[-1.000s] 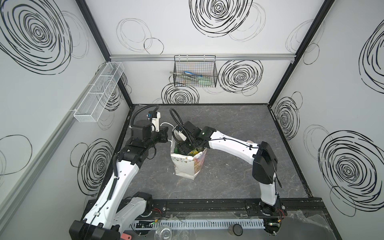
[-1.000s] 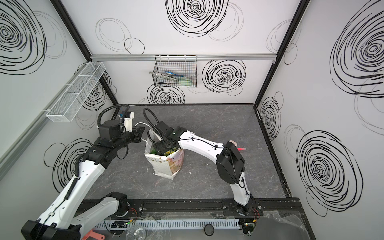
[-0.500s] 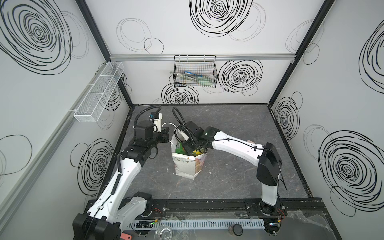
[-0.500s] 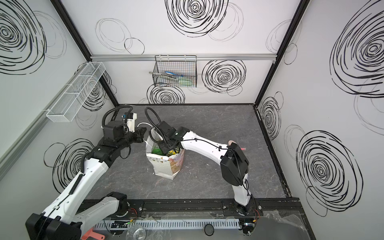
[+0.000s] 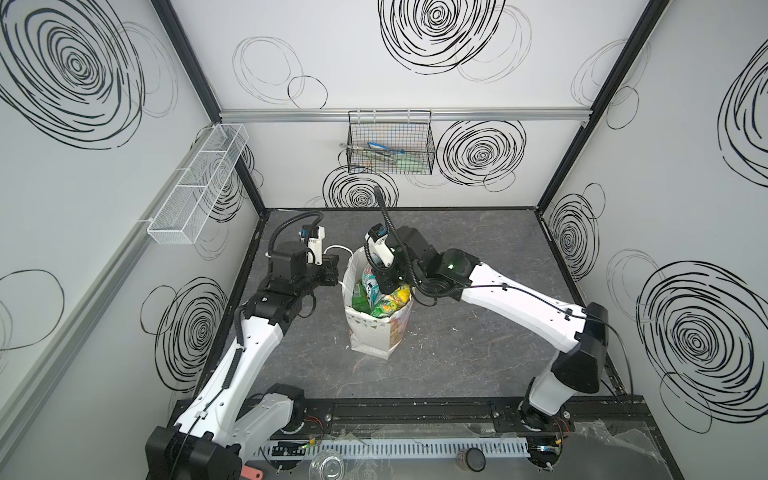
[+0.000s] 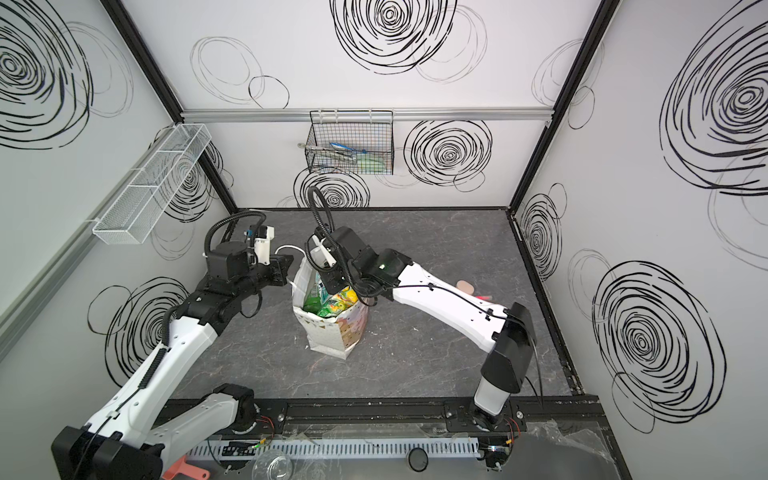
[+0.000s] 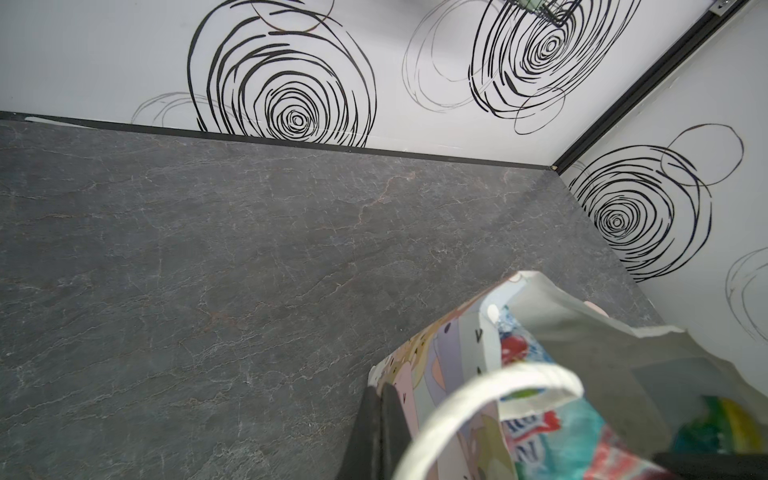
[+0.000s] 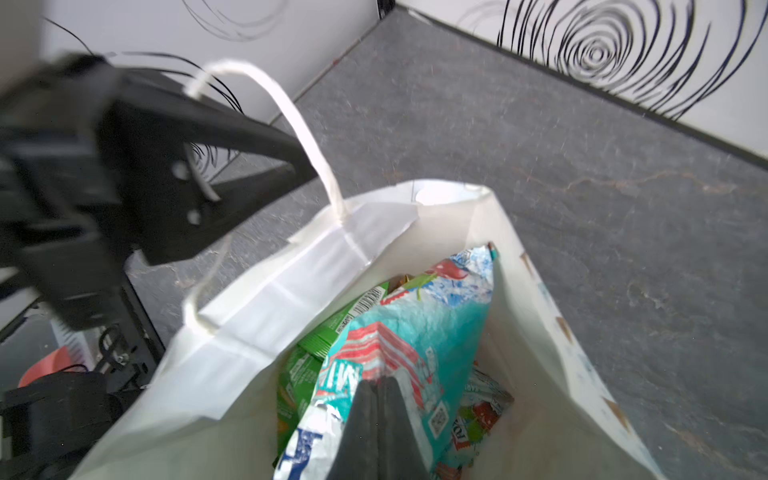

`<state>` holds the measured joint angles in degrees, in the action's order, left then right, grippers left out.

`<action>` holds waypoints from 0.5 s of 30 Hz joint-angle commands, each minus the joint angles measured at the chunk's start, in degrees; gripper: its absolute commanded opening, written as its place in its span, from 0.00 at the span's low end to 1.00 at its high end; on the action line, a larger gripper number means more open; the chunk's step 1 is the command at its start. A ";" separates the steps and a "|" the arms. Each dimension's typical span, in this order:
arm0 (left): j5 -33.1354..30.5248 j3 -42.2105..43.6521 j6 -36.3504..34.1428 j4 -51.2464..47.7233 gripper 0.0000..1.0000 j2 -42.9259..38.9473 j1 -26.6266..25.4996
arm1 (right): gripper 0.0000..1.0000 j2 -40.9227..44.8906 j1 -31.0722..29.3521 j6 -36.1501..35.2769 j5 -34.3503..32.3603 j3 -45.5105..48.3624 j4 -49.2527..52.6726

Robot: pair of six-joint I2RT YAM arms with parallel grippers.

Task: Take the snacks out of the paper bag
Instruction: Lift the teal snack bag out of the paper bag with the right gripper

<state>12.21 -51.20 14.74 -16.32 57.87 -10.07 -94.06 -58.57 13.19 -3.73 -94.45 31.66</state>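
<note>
My right claw (image 8: 379,382) has just clenched on the teal crinkly packet (image 8: 415,328) inside the tall white paper bag (image 8: 266,291); left claw (image 7: 380,411) clenched beside its rim; I'd lift next

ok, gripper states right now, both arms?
left gripper: fingers shut beside the cord handle of the paper bag; whether it grips anything cannot be told.
right gripper: fingers shut on the teal packet inside the bag.
</note>
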 commanded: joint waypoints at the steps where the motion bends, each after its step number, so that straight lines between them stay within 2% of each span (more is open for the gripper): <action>1: 0.80 0.66 -0.89 2.96 0.00 0.14 0.07 | 0.00 4.19 0.00 0.21 -1.34 -1.91 -8.27; 7: 4.05 1.58 0.38 4.99 0.01 -0.17 1.12 | 0.00 5.40 0.10 -0.33 -2.38 -7.65 -9.75; 8: 5.06 1.91 0.86 5.62 0.08 -0.28 1.47 | 0.00 5.52 0.10 -0.48 -2.49 -8.55 -10.03; 11: 9.07 3.38 2.75 8.65 0.16 -0.56 2.74 | 0.00 5.81 0.42 -1.18 -3.54 -11.46 -10.79; 14: 8.25 2.71 2.06 8.63 0.22 -1.38 3.38 | 0.00 5.69 1.49 -1.35 -3.18 -13.31 -10.92; 15: 7.73 2.32 1.73 8.60 0.27 -1.66 3.30 | 0.00 5.67 1.77 -1.31 -2.88 -13.39 -11.06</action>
<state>18.46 -48.23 16.58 -11.88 57.76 -7.18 -90.85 -57.76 12.36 -5.85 -104.77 26.09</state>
